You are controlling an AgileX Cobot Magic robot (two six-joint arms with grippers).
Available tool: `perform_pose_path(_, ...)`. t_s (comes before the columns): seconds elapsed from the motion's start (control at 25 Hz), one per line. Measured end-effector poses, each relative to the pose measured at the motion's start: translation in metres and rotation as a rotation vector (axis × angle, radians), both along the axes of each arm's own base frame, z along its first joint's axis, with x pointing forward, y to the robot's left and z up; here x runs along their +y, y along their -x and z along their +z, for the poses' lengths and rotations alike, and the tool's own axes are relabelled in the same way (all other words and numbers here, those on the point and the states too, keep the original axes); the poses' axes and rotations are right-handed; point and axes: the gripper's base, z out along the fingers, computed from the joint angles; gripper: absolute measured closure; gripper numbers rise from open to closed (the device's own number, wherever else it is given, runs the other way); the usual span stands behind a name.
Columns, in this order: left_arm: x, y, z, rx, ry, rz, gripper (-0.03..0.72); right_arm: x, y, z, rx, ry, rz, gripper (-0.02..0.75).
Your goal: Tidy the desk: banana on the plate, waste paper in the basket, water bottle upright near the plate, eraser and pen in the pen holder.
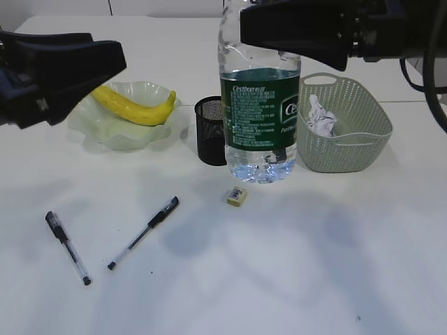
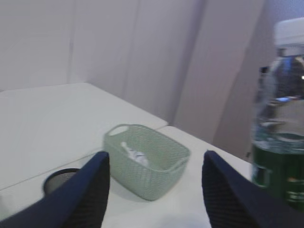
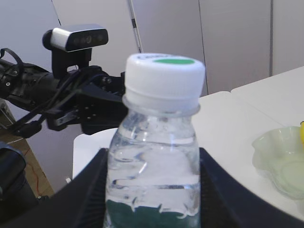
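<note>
Exterior: banana [image 1: 136, 106] on plate [image 1: 126, 115], paper [image 1: 320, 115] in basket [image 1: 346, 125], bottle [image 1: 260, 105] upright under right gripper [image 1: 297, 31]. Eraser [image 1: 237, 197], two pens [image 1: 143, 232] [image 1: 68, 247] below, pen holder [image 1: 211, 130] unfilled.

Left wrist: left gripper [image 2: 154, 190] wide, empty, basket [image 2: 147, 159] ahead.

Right wrist: fingers [image 3: 90, 190] flanking bottle [image 3: 159, 142]; contact unclear.

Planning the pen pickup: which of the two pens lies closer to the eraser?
The right-hand pen, lying diagonally with its capped end pointing toward the eraser. The other pen sits farther left, near the desk's front-left area.
</note>
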Motion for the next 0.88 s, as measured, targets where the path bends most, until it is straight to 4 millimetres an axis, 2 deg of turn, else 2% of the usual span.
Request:
perform_pose_path(0.2, -0.011, 0.014, 0.000, 0.033, 0.019, -0.197, 0.256, 0.000, 0.000, 0.000, 0.000, 0.001, -0.002, 0.383)
perform_pose_path(0.4, -0.014, 0.021, 0.002, 0.047, 0.065, -0.279, 0.251, 0.000, 0.000, 0.000, 0.001, -0.004, -0.003, 0.383)
perform_pose_path(0.68, -0.014, 0.021, 0.003, 0.074, 0.086, -0.290, 0.111, 0.007, 0.004, 0.001, -0.001, -0.008, 0.031, 0.384)
perform_pose_path(0.88, -0.020, 0.024, 0.001, 0.091, 0.076, -0.303, 0.091, 0.020, 0.012, 0.001, -0.050, 0.003, 0.090, 0.384)
